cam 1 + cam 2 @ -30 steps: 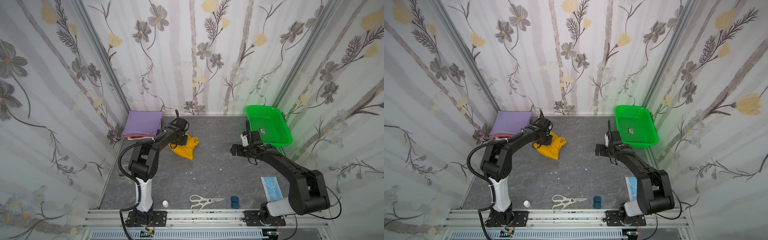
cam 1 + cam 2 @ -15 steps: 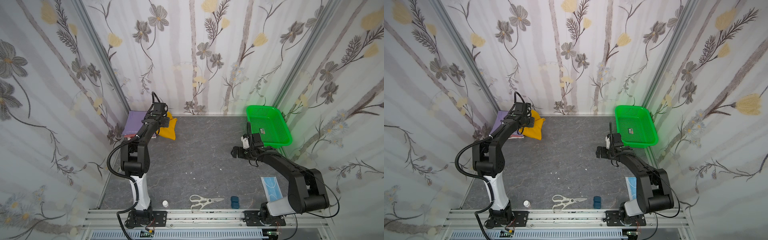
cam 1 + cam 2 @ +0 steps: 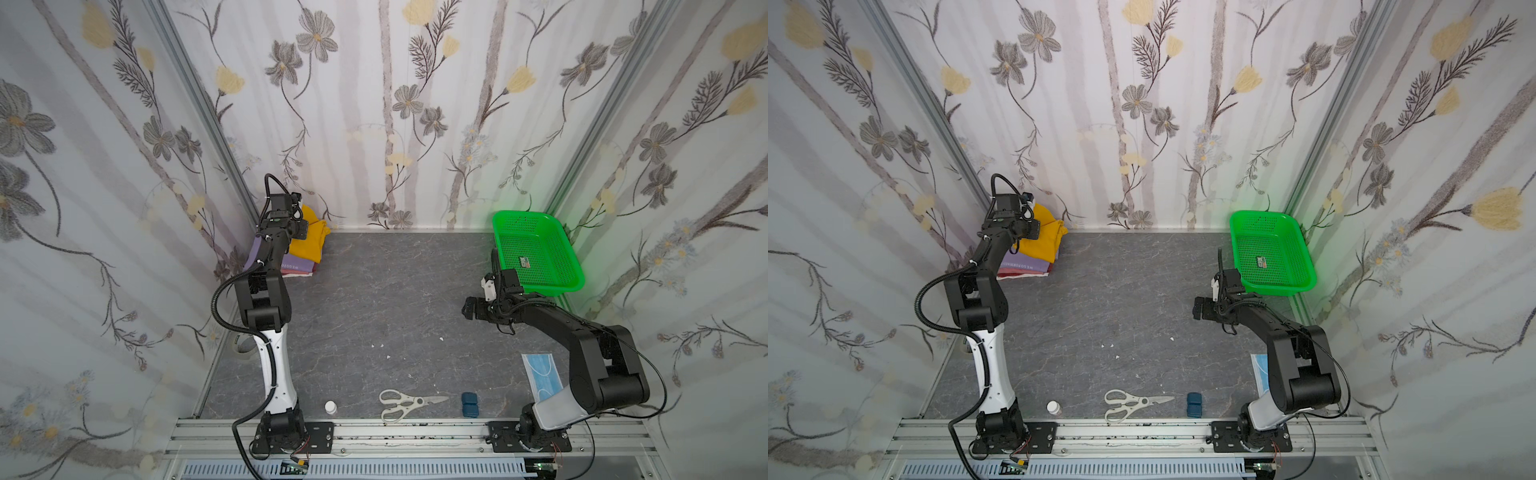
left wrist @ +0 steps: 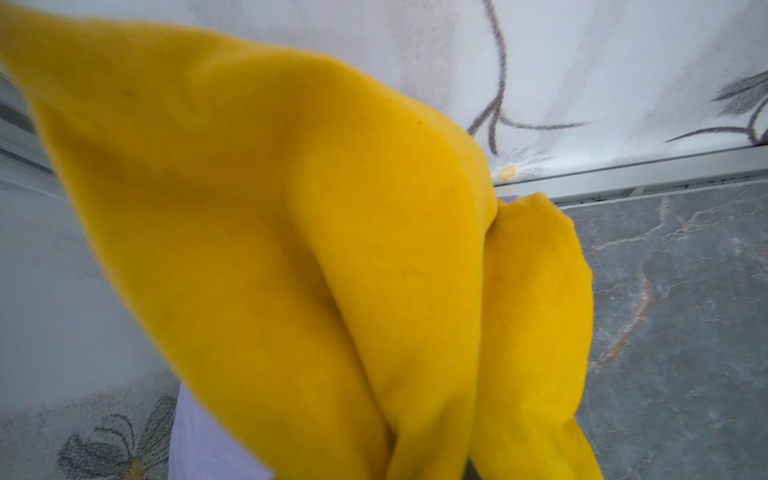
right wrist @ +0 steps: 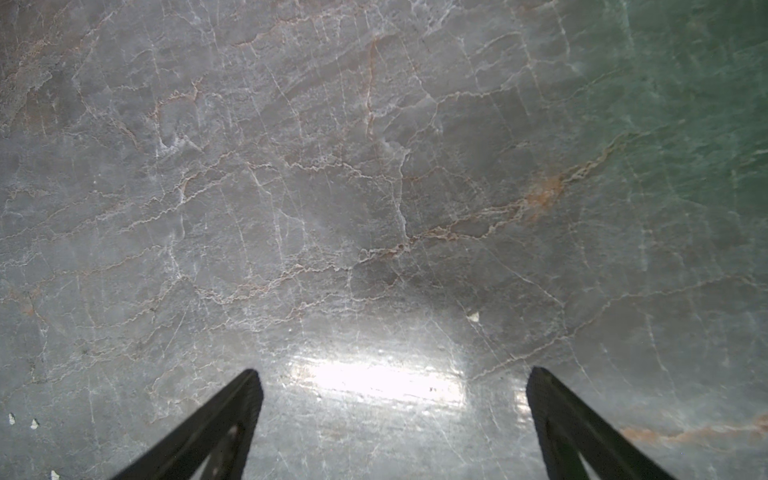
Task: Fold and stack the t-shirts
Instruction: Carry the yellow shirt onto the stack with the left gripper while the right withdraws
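floral-papered walls box in a grey marbled table (image 3: 395, 299). task items are in the far left corner: a stack of folded shirts, lavender shirt (image 3: 299, 264) uppermost, red shirt (image 3: 297, 272) edge showing under it, close to the left wall. left arm (image 3: 262, 299) reaches over this stack with the yellow shirt (image 3: 309, 239) hanging from its jaws. the jaws are hidden behind cloth in the left wrist view; from the way the shirt hangs, they are judged narrow and pinching it. its lower part appears to rest on the far half of the stack. right arm (image 3: 540, 316) is well apart, near the basket (image 3: 548, 245), jaws wide and empty over bare table.

findings, as judgement:
1. the yellow shirt is bunched into loose lobes, not flat. released as it hangs, it would likely land crumpled and the fold would open.
2. one lobe reaches past the right edge of the stack. weight there could pull the shirt off toward the table.
3. cloth touching the lavender shirt may drag it out of square if the arm shifts sideways before letting go.
4. the wrist is close to the corner post and far wall; a further reach risks a knock.
5. the right arm is too distant to steady anything.
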Controlling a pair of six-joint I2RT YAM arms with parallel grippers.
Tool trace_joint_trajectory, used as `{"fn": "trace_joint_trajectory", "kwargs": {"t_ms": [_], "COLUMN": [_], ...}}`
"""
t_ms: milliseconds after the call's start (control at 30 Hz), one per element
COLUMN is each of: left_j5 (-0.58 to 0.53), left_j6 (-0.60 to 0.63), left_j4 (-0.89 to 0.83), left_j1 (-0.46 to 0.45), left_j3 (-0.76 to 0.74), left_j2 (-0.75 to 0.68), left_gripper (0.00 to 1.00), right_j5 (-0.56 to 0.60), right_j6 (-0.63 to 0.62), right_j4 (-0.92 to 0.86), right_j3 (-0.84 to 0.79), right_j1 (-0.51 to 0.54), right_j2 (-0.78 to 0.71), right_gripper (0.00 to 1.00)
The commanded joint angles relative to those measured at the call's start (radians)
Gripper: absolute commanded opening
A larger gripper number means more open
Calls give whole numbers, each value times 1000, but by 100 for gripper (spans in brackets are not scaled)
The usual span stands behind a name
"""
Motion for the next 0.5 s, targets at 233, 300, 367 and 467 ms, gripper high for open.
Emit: {"fn": "trace_joint_trajectory", "kwargs": {"t_ms": [233,300,367,467], "left_j5": [162,179,178,214], "left_j6": [30,19,7,-9], "left_j4": [-38,-49,-59,-57], "left_j1": [97,108,119,140], "left_j3": [63,76,86,82], "left_j2": [39,48,60,62], "left_gripper": [0,0,0,0], "right_j5": [-3,-5,-5,-3], "right_j6": [20,24,26,28], "right_j4": [25,23,20,19], "right_j3": [14,25,35,38], "right_j1": [1,6,12,18], "right_j2": [37,50,55,57], "right_gripper": [100,100,100,100]}}
